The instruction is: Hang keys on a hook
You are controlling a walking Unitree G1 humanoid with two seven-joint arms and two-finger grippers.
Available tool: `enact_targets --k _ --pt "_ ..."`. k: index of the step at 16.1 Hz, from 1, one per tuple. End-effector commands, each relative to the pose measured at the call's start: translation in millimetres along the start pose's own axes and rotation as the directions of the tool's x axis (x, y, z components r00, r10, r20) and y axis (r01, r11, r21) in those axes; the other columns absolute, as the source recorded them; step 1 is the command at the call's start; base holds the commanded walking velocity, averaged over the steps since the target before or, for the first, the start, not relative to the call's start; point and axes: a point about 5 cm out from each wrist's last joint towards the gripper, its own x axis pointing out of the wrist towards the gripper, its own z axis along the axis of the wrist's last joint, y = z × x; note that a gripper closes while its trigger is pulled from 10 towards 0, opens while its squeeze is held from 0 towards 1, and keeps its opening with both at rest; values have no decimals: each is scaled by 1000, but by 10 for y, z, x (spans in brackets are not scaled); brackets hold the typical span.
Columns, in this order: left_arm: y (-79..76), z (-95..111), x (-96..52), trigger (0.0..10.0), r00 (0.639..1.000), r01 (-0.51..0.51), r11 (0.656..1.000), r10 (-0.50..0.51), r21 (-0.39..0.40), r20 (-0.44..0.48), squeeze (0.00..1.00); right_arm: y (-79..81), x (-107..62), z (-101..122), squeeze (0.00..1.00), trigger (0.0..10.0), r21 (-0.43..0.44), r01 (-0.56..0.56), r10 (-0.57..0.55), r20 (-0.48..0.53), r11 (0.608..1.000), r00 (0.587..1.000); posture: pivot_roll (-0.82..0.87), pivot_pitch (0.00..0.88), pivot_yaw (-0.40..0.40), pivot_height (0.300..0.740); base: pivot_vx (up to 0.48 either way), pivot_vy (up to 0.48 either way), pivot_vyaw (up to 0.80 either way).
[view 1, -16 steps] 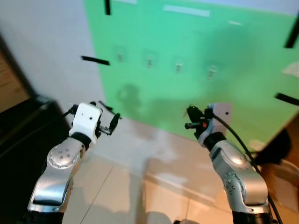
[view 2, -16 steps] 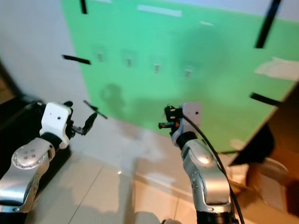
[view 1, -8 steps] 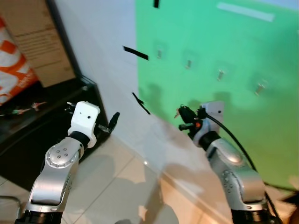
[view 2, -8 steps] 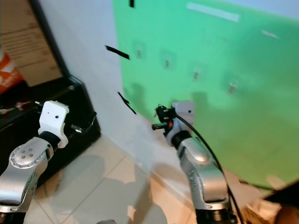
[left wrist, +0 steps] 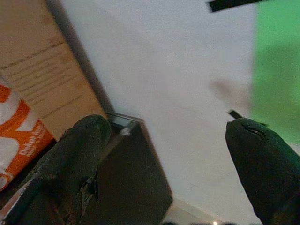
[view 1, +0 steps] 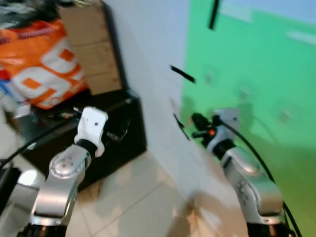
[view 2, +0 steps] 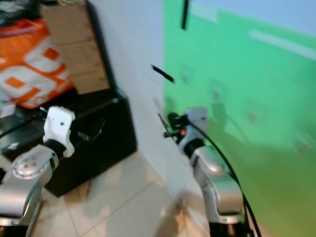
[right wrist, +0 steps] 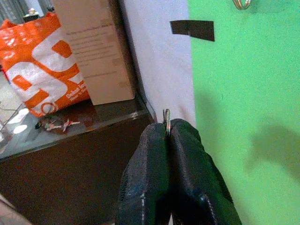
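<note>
Key ring (right wrist: 166, 115) was pinched in the right tool (right wrist: 168, 129), fingers pressed together on it, only a small metal loop poking out above the tips; the keys themselves couldn't be made out. Hooks (view 1: 284, 116) were faint blurred marks on the green panel (view 1: 256, 64), lying ahead and to the right of the right tool and higher than it. One hook (right wrist: 242, 3) showed at the edge of the right wrist view, well apart from the ring. The ring stood roughly upright along the fingers. The right arm was plainly nearer the hooks, so the coming move looked like a swing toward the panel and a lift.

Left tool (left wrist: 164, 154) had its fingers spread wide with nothing between them, held out toward the black cabinet (view 1: 118, 138) on the left.

Surface: the white wall (view 1: 148, 59) met the green panel at a vertical edge, with black tape strips (view 1: 182, 74) across the seam. The cabinet top carried an orange bag (view 1: 39, 64), a cardboard box (view 1: 91, 49), and some small items (right wrist: 54, 124) too small to identify. Floor (view 1: 143, 197) was pale tile. Head views were blurred, so hook positions were rough.
</note>
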Motion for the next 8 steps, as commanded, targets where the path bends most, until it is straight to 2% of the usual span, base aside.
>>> enact_targets --k 1,3,5,7,8 --pt "54 -17 -18 10000 1000 -11 1000 11 13 -18 0 81 13 55 0 10000 14 -24 23 35 1000 999 -16 0 48 740 292 0 0" --pt "38 -20 -10 10000 1000 -2 1000 3 12 -21 0 68 -9 66 0 10000 25 -8 7 48 1000 999 -24 0 52 740 296 0 0" --pt "29 -23 -9 10000 1000 6 1000 -6 19 -23 0 86 -19 95 0 10000 19 -17 16 57 1000 998 -27 0 50 740 0 0 0" --pt "-3 -28 -19 10000 998 56 998 -56 20 -26 0 114 -39 125 0 10000 7 -41 40 64 999 997 -33 0 50 740 0 0 0" --pt "-60 -19 -42 10000 990 138 990 -138 9 -18 0 122 -64 154 0 10000 11 -47 46 74 999 996 -36 0 48 740 0 0 0"
